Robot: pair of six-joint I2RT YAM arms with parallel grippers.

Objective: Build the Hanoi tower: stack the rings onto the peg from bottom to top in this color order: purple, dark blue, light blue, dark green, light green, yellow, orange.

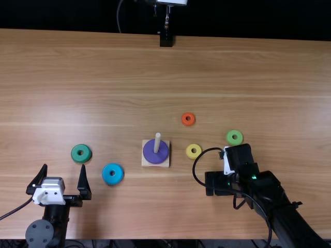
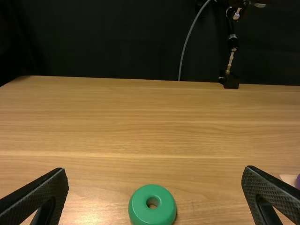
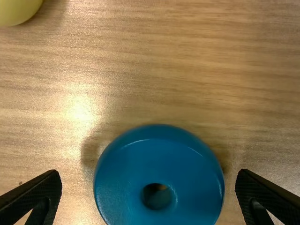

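Note:
The purple ring [image 1: 161, 154] lies on the peg's square base, around the upright wooden peg [image 1: 158, 138]. My right gripper [image 1: 214, 184] hangs low, right of the base. In the right wrist view the dark blue ring [image 3: 126, 176] lies flat between the fingers of my open right gripper [image 3: 149, 173]. My left gripper [image 1: 64, 167] is open at the left, near the dark green ring [image 1: 76, 157]. The left wrist view has that dark green ring [image 2: 138, 206] beyond the spread fingertips of my left gripper [image 2: 155, 169]. The light blue ring [image 1: 107, 180] lies left of the base.
An orange ring [image 1: 184, 122], yellow ring [image 1: 189, 155] and light green ring [image 1: 229, 141] lie flat to the right of the peg. A yellowish ring [image 3: 16, 10] shows at the right wrist view's corner. A black stand [image 1: 166, 41] is at the far edge.

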